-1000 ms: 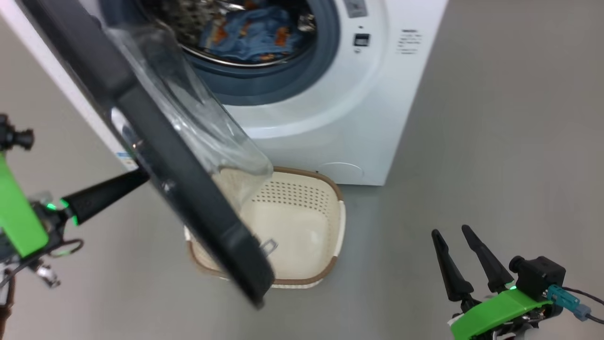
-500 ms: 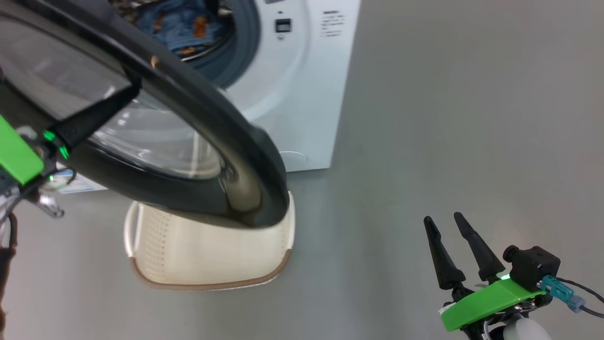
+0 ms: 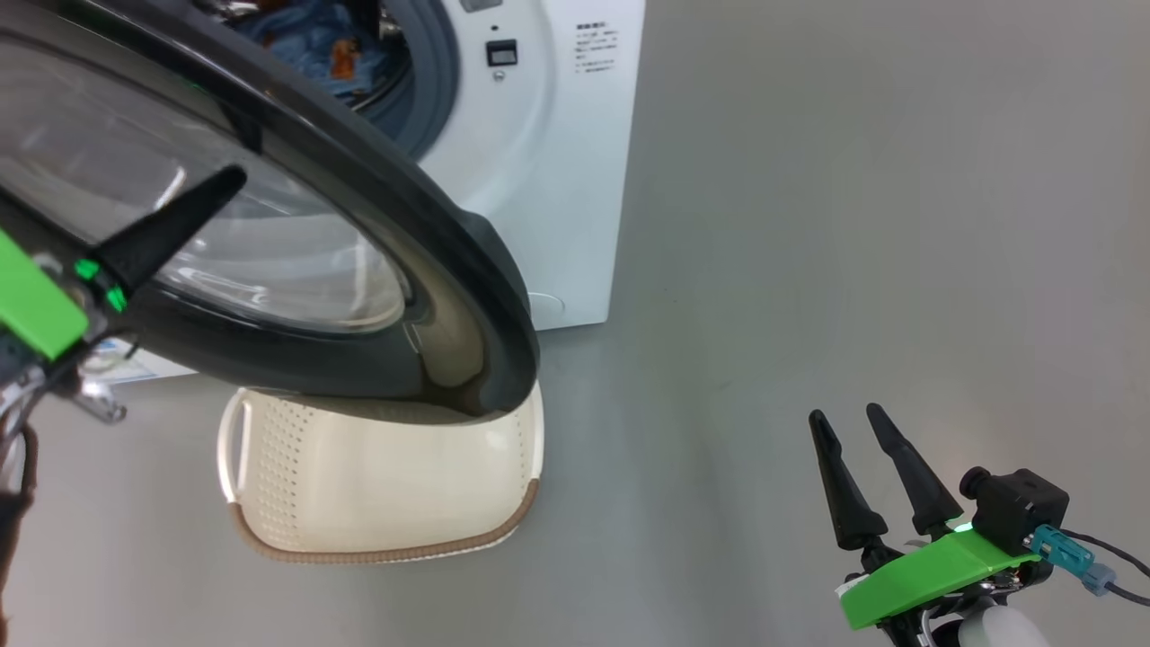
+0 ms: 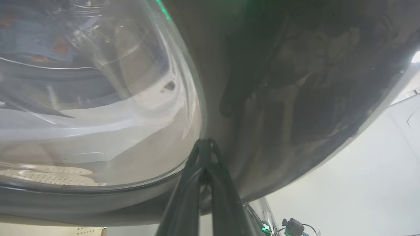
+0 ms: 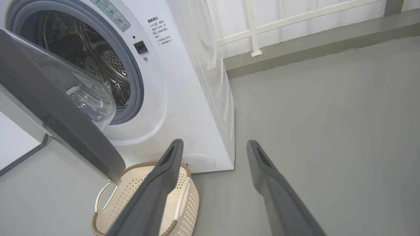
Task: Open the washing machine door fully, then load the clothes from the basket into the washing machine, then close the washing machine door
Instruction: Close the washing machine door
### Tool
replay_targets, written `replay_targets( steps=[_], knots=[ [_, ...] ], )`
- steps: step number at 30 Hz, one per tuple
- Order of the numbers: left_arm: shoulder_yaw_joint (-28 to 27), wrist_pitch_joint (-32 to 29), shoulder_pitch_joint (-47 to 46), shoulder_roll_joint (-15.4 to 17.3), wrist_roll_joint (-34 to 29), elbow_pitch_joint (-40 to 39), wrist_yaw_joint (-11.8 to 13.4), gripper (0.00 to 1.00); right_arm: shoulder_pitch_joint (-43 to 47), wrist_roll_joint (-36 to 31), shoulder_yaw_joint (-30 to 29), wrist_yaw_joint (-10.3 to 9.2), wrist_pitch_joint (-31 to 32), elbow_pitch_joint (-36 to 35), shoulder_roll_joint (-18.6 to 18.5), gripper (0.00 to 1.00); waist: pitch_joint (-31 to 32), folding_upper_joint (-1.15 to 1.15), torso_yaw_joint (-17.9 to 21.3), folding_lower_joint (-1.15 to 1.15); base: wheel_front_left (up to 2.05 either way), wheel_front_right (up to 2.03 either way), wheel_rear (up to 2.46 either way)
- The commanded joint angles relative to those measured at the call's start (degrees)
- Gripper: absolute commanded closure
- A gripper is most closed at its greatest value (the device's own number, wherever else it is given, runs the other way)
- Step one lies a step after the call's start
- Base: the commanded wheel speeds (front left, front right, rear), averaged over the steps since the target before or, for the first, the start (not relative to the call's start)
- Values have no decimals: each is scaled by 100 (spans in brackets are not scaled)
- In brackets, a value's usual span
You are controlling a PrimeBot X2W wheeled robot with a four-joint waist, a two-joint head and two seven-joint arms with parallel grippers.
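Observation:
The white washing machine (image 3: 557,180) stands at the top of the head view with its black round door (image 3: 449,296) swung partway across the opening. Blue clothes with orange print (image 3: 314,49) lie in the drum behind the door's upper edge. My left gripper (image 3: 229,178) is shut, holding nothing, with its tips at the door's outer face beside the rim of the glass window (image 4: 98,98). The left gripper (image 4: 205,142) shows its fingers pressed together. The cream basket (image 3: 377,550) sits on the floor under the door, its visible inside bare. My right gripper (image 3: 843,413) hangs open and apart at the lower right.
Grey floor spreads to the right of the washing machine (image 5: 183,82) and around the right gripper (image 5: 215,144). A raised ledge with a white railing (image 5: 295,19) runs behind. The door (image 5: 59,124) overhangs the basket (image 5: 137,193) in front of the drum (image 5: 98,65).
The head view has shifted, with the machine now further left. The door has swung from edge-on toward the opening, showing its outer face, with the left gripper still at it. The right gripper is unchanged.

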State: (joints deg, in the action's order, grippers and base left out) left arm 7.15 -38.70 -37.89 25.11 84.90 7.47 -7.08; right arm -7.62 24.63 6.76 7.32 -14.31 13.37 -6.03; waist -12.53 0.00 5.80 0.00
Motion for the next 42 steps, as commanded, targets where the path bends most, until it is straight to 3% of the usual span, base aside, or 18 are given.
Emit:
replay_targets(
  steps=[1, 6, 8, 14, 15, 16, 17, 18, 32, 42],
  knots=[
    [-227, 95, 80, 357, 48, -159, -41, 100, -27, -60, 123, 17, -69, -126, -64, 0, 78, 0, -108, 0, 0, 0, 0],
    [-345, 398, 566, 438, 131, -198, -41, 100, 16, -60, 109, 17, -69, -127, -126, 0, 177, 0, -266, 0, 0, 0, 0],
    [-341, 514, 779, 479, 102, -219, -41, 80, 44, -60, 105, 17, -69, -130, -151, 0, 213, 0, -326, 0, 0, 0, 0],
    [-207, 966, 1422, 533, -41, -240, -41, 55, 128, -41, 101, 17, -69, -108, -213, 0, 316, 0, -476, 0, 0, 0, 0],
    [-184, 1078, 1524, 536, -75, -228, -41, 33, 138, -39, 111, 17, -69, -105, -222, 0, 328, 0, -489, 0, 0, 0, 0],
    [-184, 1078, 1524, 536, -75, -228, -41, 33, 138, -39, 111, 17, -69, -105, -222, 0, 328, 0, -489, 0, 0, 0, 0],
    [-141, 1194, 1618, 543, -131, -217, -41, 11, 154, -37, 109, 17, -69, -102, -231, 0, 348, 0, -510, 0, 0, 0, 0],
    [-99, 1313, 1717, 547, -171, -204, -41, 0, 168, -35, 115, 17, -69, -100, -239, 0, 359, 0, -520, 0, 0, 0, 0],
    [674, 3304, 2741, 598, -425, -42, -41, 0, 319, 22, -90, 17, -69, -129, -374, 0, 431, 0, -539, 0, 0, 0, 0],
    [1529, 4979, 2955, 692, -722, 192, -41, 0, 455, 16, -233, 17, -69, -148, -423, 0, 494, 0, -485, 0, 0, 0, 0]
  ],
)
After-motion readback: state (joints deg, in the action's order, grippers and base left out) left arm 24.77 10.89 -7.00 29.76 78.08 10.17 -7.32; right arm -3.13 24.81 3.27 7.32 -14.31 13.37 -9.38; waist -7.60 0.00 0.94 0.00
